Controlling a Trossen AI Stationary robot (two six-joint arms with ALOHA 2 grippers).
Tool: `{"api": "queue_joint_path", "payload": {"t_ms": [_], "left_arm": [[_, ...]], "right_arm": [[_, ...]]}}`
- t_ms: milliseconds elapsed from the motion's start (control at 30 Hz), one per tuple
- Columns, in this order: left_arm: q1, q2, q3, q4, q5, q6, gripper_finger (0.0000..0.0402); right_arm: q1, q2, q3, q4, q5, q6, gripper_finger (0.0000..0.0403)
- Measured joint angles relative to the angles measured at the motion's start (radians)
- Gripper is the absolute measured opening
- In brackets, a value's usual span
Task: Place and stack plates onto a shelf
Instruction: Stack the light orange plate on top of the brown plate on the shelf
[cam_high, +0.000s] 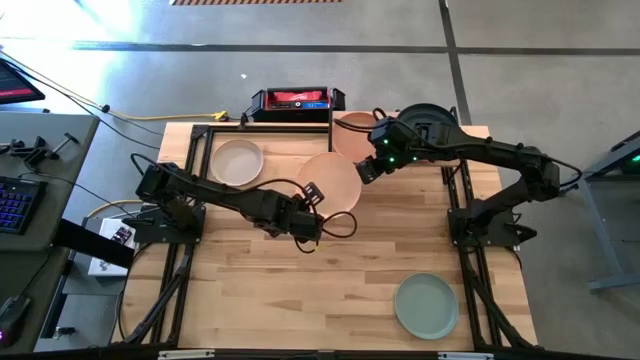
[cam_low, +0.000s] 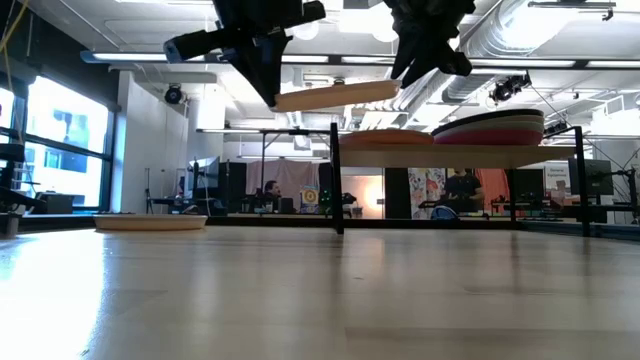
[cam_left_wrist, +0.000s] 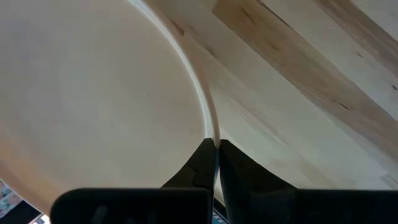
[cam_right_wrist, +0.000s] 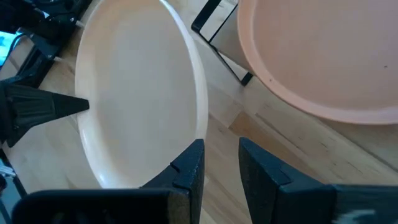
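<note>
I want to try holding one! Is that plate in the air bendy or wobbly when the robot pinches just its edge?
Probably stiff: the peach plate stays flat, pinched only at its rim by the left gripper. Its smooth rim might slip. The right gripper is open beside it.

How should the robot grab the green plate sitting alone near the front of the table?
Probably by its rim. The green plate lies flat and shallow, so its raised edge is the only part thin enough to pinch. The side towards the table's middle looks easiest to reach, coming down from above.
</note>
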Motion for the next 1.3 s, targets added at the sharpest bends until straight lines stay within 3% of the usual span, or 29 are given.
{"api": "queue_joint_path", "payload": {"t_ms": [800, 1067, 1300], "left_arm": [[0.05, 0.0, 0.0, 0.134, -0.064, 0.063, 0.0001], [0.049, 0.0, 0.001, 0.147, -0.065, 0.035, 0.0003], [0.048, 0.0, 0.001, 0.191, -0.064, -0.04, 0.0019]], "right_arm": [[0.0, 0.0, 0.0, 0.001, -0.003, 0.0, 0.0077], [-0.002, 0.001, 0.0, 0.002, 0.008, 0.0, 0.0008], [-0.002, 0.001, 0.0, -0.003, 0.027, 0.019, 0.0003]]}}
